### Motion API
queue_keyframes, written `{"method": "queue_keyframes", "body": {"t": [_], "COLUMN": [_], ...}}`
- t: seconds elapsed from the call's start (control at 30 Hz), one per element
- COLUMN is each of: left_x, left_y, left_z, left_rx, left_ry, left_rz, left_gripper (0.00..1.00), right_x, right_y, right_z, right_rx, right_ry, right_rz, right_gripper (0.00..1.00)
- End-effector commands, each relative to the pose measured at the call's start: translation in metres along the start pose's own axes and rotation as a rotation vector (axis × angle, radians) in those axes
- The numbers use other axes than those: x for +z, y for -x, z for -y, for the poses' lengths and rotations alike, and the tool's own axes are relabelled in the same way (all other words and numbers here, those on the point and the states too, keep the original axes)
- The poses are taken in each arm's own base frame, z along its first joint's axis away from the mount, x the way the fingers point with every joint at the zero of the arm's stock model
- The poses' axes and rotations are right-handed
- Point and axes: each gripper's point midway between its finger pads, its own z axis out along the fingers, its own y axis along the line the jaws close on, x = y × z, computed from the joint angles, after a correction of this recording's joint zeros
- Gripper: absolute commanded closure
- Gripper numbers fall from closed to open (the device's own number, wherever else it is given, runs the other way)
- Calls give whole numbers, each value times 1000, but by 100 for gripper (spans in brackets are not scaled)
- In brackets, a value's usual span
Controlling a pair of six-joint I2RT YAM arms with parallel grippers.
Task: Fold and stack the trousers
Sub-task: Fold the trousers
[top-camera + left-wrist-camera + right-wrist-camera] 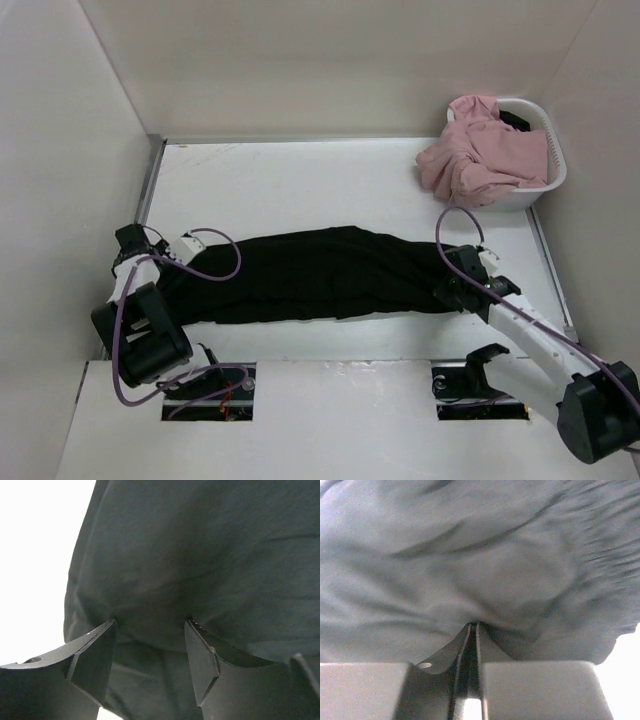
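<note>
1. The black trousers [320, 275] lie stretched flat across the white table [300, 180]. They run lengthwise from left to right, just beyond the two arm bases.
2. The left gripper [151, 626] is at the trousers' left end. Its jaws stand well apart, with both tips pressed against the dark cloth, which bulges between them. Nothing is clamped.
3. The right gripper [474, 626] is at the trousers' right end. Its jaws are drawn almost together, with a small fold of the cloth pinched between them.
4. In the right wrist view, fine gathers run through the cloth to the right of that pinch.
5. A white basket [545, 188] sits in the table's far right corner, apart from the trousers. Pink cloth [475, 160] is heaped in it and spills over its left rim.
</note>
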Motion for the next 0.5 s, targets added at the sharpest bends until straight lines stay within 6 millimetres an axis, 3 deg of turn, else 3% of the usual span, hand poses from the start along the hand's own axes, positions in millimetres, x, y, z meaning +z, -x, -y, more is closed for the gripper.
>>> {"method": "queue_keyframes", "body": {"t": [0.0, 0.07, 0.17, 0.23, 0.3, 0.4, 0.47], "left_x": [-6, -9, -37, -71, -100, -124, -129], "left_y": [0, 5, 34, 66, 112, 179, 226], "left_z": [-23, -26, -44, -57, -55, -26, 21], "left_rx": [63, 75, 49, 29, 52, 112, 180], "left_ry": [53, 55, 115, 161, 161, 82, -50], "left_rz": [-25, -8, 109, 229, 352, 505, 593], "left_gripper": [46, 47, 45, 41, 40, 37, 36], "right_x": [1, -12, -48, -73, -90, -96, -92], "right_y": [23, 42, 66, 71, 66, 55, 47], "right_z": [5, -4, -9, -10, 0, 13, 19], "right_rx": [21, -13, -14, -3, 43, 133, 208], "right_ry": [-44, -23, 4, 26, 24, 7, 5], "right_rz": [61, 114, 199, 226, 220, 191, 175], "right_gripper": [84, 77, 62, 42, 25, 12, 5]}}
